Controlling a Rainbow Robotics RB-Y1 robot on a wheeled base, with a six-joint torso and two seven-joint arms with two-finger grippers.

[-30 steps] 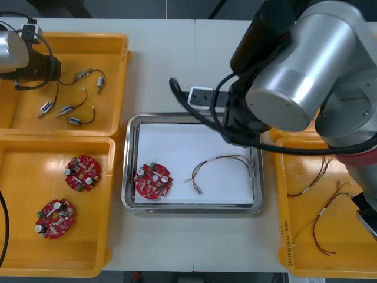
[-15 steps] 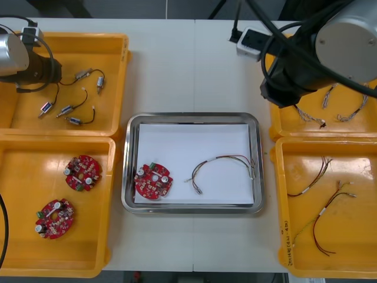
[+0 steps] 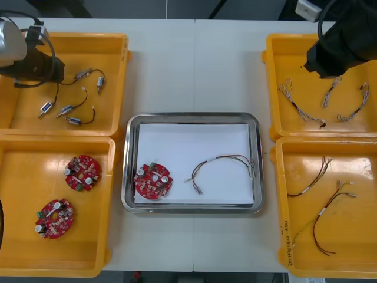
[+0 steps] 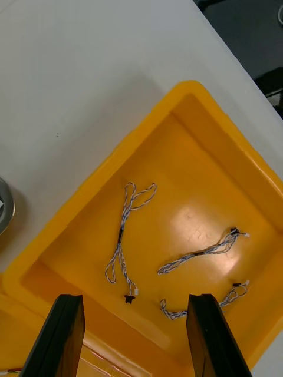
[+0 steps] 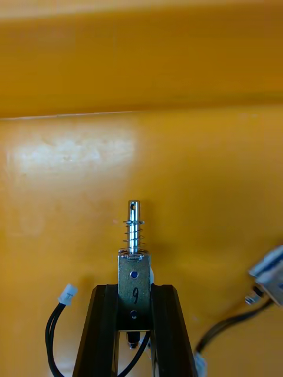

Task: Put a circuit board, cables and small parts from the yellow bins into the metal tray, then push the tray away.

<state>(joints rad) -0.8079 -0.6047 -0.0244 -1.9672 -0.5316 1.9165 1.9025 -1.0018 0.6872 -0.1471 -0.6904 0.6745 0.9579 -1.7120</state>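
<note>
R arm swung off metal tray [image 3: 191,117] to yellow bin at 1 o'clock [image 3: 268,59]. R pincer [image 4: 134,299] wide open, empty, above twisted blue-white cables [image 4: 125,230]. Tray, centre of surface [image 3: 194,65], held circuit board [image 3: 153,181] + cable [image 3: 221,160]. L pincer [image 5: 134,290] clamped on small metal part [image 5: 134,259], 10 o'clock.

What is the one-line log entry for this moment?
left claw: shut on small part | right claw: open over twisted cables | tray: board, cable
</note>
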